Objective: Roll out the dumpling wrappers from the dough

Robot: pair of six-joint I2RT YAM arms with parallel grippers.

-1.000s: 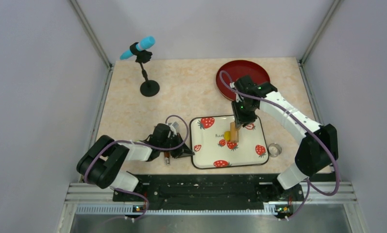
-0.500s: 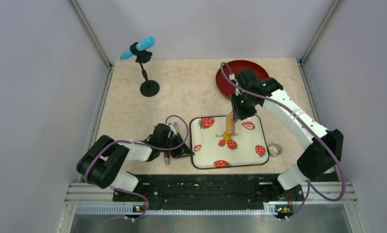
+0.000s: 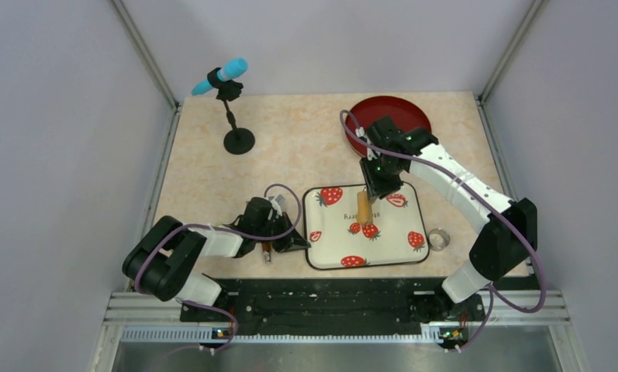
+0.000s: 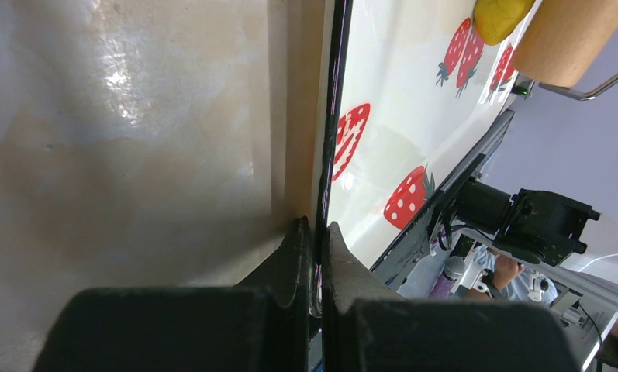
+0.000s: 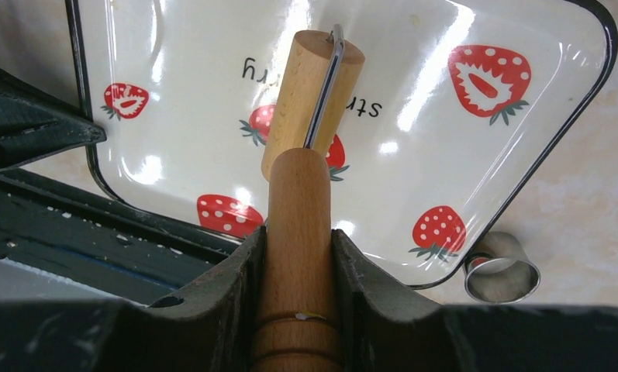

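The wooden roller (image 3: 362, 205) rests on the white strawberry tray (image 3: 398, 221), its head left of centre. My right gripper (image 3: 381, 186) is shut on the roller's handle (image 5: 299, 209), with the roller head (image 5: 313, 101) pointing away over the tray (image 5: 414, 139). The yellow dough (image 4: 501, 15) is a small lump touching the roller head (image 4: 569, 35) in the left wrist view. In the right wrist view the roller hides it. My left gripper (image 3: 298, 242) is shut on the tray's black left rim (image 4: 329, 155). No flat round wrapper shows.
A small metal ring (image 3: 438, 239) stands on the table just right of the tray and shows in the right wrist view (image 5: 502, 270). A red plate (image 3: 398, 116) sits at the back right. A blue microphone on a black stand (image 3: 229, 101) is at the back left.
My right gripper has shifted the roller a short way over the dough, which showed beside the roller's near end before. The left arm and the tray have not moved.
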